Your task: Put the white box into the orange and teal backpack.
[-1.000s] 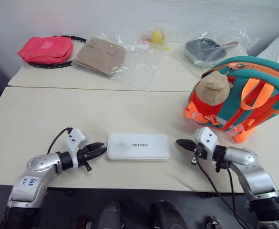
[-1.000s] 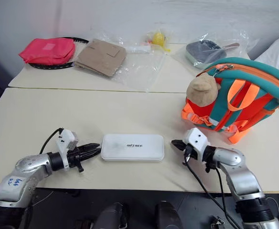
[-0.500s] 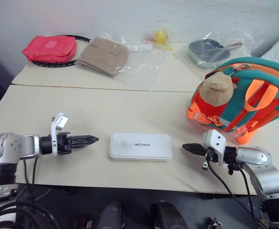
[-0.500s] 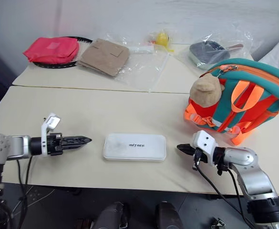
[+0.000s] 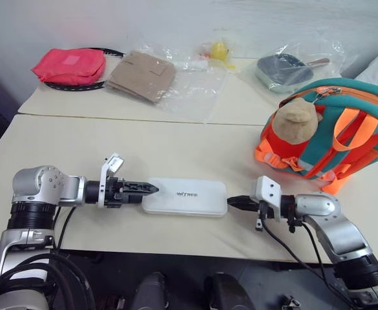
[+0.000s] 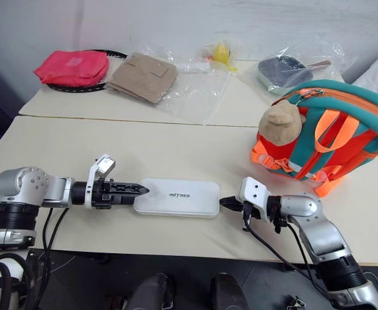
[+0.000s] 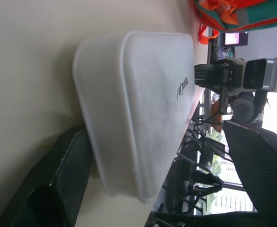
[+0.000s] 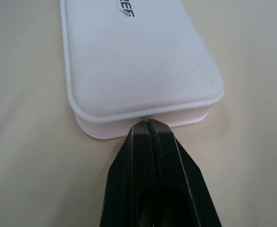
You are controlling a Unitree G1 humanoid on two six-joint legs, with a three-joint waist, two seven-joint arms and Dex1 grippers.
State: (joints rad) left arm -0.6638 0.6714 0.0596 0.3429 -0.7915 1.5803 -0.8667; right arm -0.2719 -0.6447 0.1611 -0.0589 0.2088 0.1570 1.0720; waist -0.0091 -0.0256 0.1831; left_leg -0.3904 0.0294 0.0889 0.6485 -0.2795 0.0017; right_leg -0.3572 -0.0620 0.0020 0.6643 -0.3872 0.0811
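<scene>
One white box [image 5: 184,196], one backpack [image 5: 331,132], two claws

bare table [image 5: 176,148] between white box [image 5: 185,196] and backpack [image 5: 334,132] (upright)

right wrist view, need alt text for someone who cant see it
The right gripper, fingers shut, has its tip against the short end of the white box, which lies flat on the pale table. Part of the dark lettering shows on the box's top.
</scene>
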